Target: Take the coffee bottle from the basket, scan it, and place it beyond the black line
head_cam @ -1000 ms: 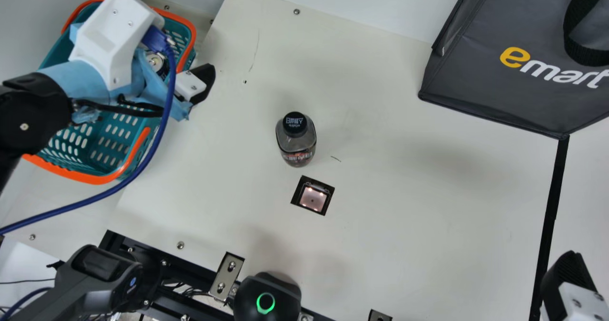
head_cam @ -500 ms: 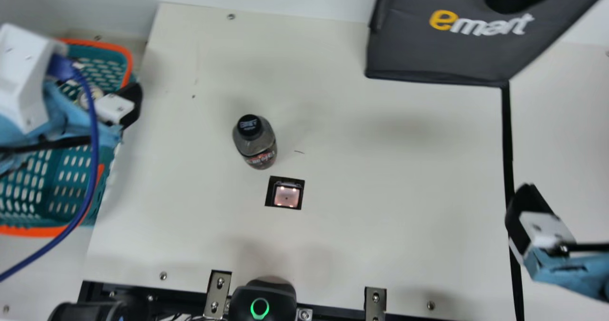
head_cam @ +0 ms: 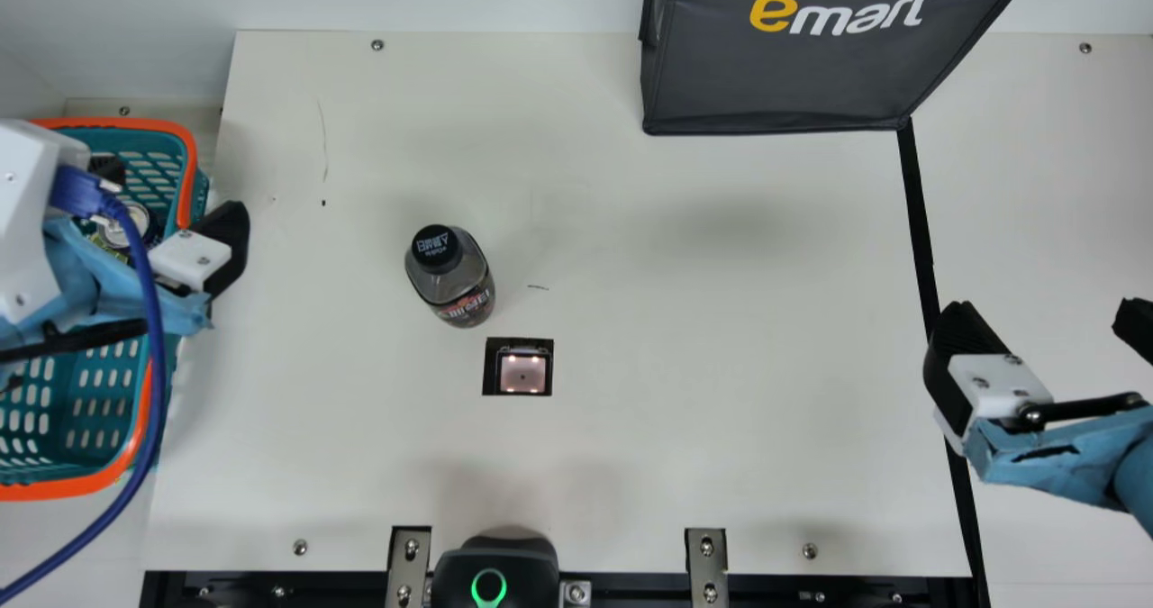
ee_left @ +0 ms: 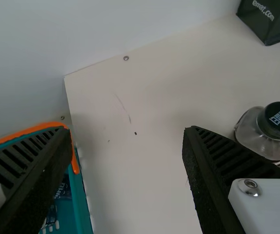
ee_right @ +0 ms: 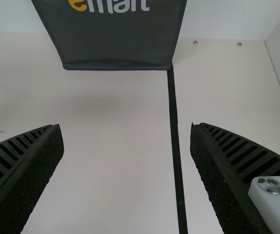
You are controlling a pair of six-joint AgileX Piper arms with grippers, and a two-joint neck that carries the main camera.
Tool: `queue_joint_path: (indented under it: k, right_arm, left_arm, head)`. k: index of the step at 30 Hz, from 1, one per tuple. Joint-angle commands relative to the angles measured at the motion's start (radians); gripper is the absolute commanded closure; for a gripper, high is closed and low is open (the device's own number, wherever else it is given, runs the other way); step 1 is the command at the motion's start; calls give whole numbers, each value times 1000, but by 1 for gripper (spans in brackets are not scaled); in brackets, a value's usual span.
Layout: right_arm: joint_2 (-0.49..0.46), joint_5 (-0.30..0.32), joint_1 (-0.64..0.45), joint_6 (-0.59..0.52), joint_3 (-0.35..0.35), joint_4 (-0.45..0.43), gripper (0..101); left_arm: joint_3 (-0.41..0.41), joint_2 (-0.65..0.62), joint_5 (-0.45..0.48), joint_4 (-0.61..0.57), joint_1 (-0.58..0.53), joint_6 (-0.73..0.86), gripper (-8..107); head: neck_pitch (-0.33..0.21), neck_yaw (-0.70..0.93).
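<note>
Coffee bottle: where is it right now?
In the main view, the coffee bottle stands on the table left of centre, just beyond the lit scanner window and right of the teal basket.

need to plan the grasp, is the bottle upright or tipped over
Upright: the bottle stands on the table, its black cap on top, facing up.

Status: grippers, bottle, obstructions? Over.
Left gripper open by basket; right gripper open at black line. Bottle upright on table, ungripped, near scanner window. Bag at line's far end.
</note>
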Motion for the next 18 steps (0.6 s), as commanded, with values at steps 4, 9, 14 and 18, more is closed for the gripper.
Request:
queue_joint_path:
  k: [4,9,14,18]
  right_arm:
    - [0,0,0,0,0,0,10]
    - [0,0,0,0,0,0,10]
    - [0,0,0,0,0,0,10]
    - [0,0,0,0,0,0,10]
  left_arm:
    - [11,-5,-9,44,-54,-52,9]
    - [22,-5,-16,115,-114,-145,9]
    - [34,-6,-19,195,-184,-262,9]
    - [44,-4,-21,262,-250,-364,9]
  head:
    - [-17,0]
    - [-17,0]
    - [-17,0]
    - [-17,0]
